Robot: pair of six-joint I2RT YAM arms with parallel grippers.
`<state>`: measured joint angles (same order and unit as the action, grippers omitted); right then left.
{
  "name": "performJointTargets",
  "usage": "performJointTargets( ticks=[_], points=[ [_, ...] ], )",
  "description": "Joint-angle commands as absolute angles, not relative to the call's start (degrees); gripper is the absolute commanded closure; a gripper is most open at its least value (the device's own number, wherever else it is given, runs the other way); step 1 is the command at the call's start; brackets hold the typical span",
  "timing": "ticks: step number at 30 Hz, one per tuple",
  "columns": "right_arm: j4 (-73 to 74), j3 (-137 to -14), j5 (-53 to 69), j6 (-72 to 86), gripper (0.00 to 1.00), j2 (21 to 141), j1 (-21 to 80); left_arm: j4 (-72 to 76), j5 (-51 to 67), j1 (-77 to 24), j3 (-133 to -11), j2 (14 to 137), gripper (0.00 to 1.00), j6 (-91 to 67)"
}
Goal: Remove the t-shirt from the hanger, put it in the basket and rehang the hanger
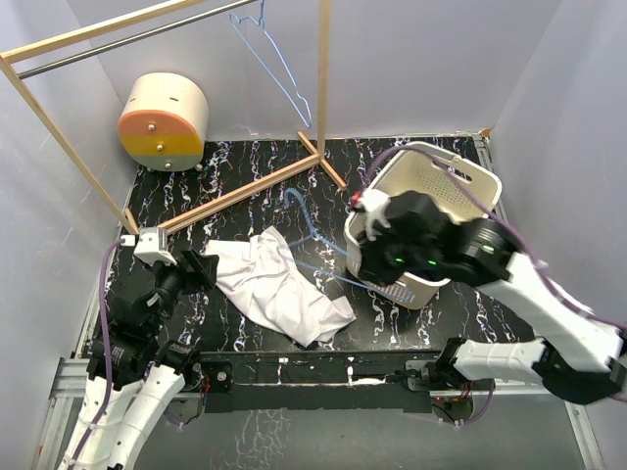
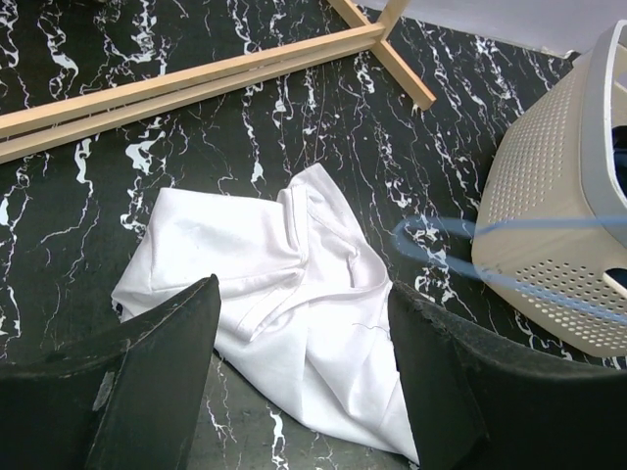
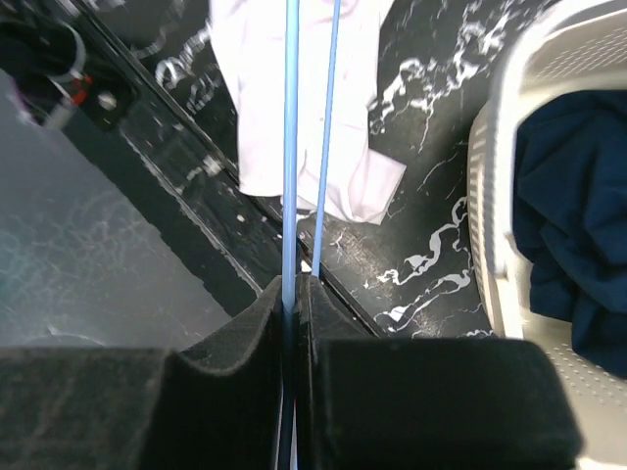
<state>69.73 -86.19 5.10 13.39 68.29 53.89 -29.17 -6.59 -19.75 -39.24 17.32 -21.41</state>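
Top cam: white t-shirt lies crumpled on the table, just ahead of my left gripper. The blue hanger is bare.
L wrist: jaws spread wide, nothing in them. Shirt sits under and past the tips, basket off to the right.
R wrist: right gripper clamped tight on the hanger wires, shirt farther out beyond the tips.

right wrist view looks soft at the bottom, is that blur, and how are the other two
Right wrist: the fingers sit too near the lens and go soft, the hanger wire pinched between them is crisp, the t-shirt looks washed out. Left wrist: the hanger smears into a pale blue streak, the t-shirt is sharp. Top external: even light, hanger faint.
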Motion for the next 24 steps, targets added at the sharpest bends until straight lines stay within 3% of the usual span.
performJointTargets(
  ticks=[1, 6, 15, 19, 24],
  points=[
    [69.18, -87.45, 2.80, 17.08, 0.92, 60.92, 53.96, -28.38, -5.33, -19.78, -38.79, 19.87, 0.33, -20.83],
    [61.85, -89.90, 2.48, 16.41, 0.92, 61.98, 53.96, -28.37, -5.11, -19.86, -38.89, 20.65, 0.34, -20.83],
    [46.95, -113.48, -6.95, 7.95, 0.92, 85.91, 52.68, -28.96, -6.81, -19.82, -38.94, 20.63, 0.34, -21.44],
    [41.94, -127.43, -0.56, 7.23, 0.92, 97.09, 47.56, -29.09, -7.07, -19.84, -38.99, 20.53, 0.34, -21.60],
    [33.30, -134.85, 2.99, 7.91, 0.92, 105.59, 43.68, -29.42, -7.87, -19.81, -38.95, 19.83, 0.34, -21.93]
  ],
)
